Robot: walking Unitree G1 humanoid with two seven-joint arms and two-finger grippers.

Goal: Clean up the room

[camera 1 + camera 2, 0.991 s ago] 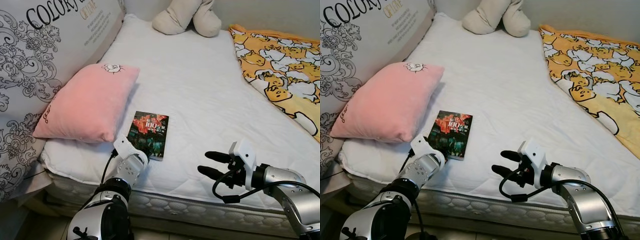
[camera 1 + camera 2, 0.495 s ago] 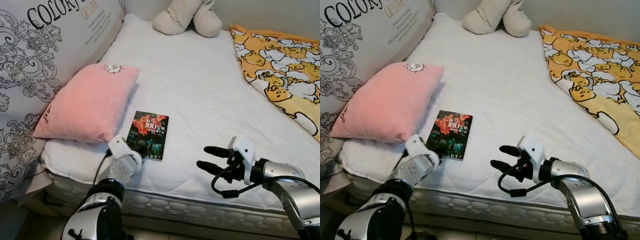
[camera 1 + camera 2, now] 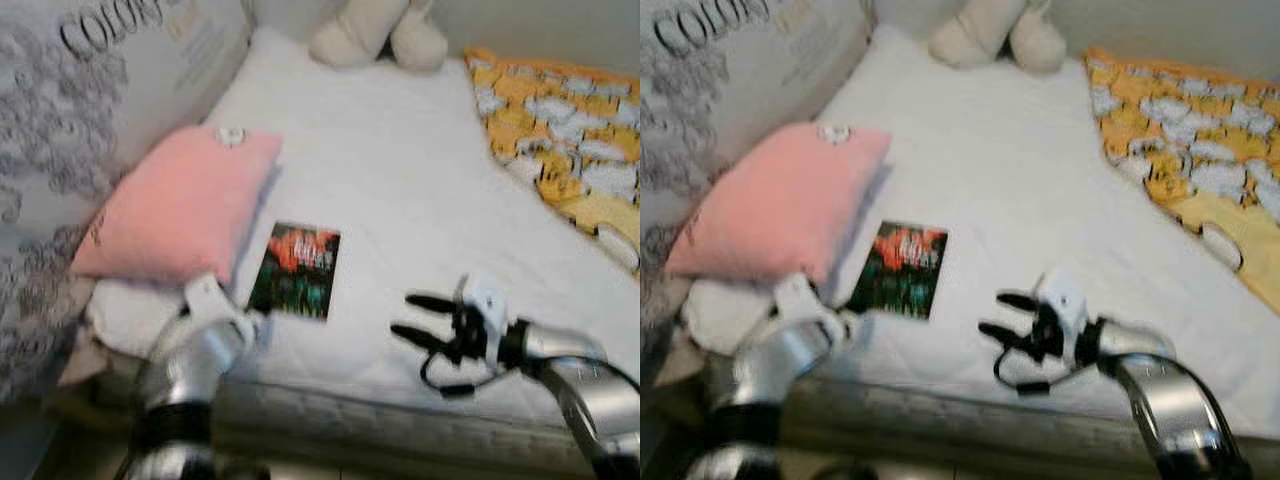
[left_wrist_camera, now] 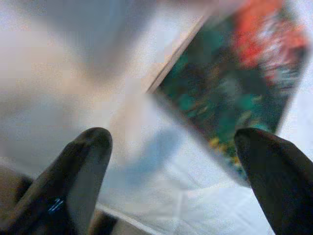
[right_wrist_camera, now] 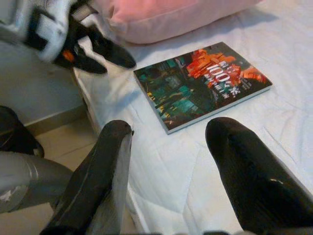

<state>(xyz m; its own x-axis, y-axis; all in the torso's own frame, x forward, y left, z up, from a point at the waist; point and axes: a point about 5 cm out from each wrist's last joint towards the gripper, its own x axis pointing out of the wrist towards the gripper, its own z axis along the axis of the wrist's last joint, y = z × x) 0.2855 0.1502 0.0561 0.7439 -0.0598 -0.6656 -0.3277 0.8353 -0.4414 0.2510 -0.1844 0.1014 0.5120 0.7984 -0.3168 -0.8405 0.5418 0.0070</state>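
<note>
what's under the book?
The book lies flat on the white mattress cover, beside the pink pillow. Whatever is beneath its cover is hidden. Both open tools, left and right, are off it.

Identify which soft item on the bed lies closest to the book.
The pink pillow. Its lower corner nearly reaches the book, while the beige plush toy and the yellow patterned blanket lie well away.

Head eyes down over bed [image 3: 400,180], wrist views close (sharing the book [image 5: 200,83])
</note>
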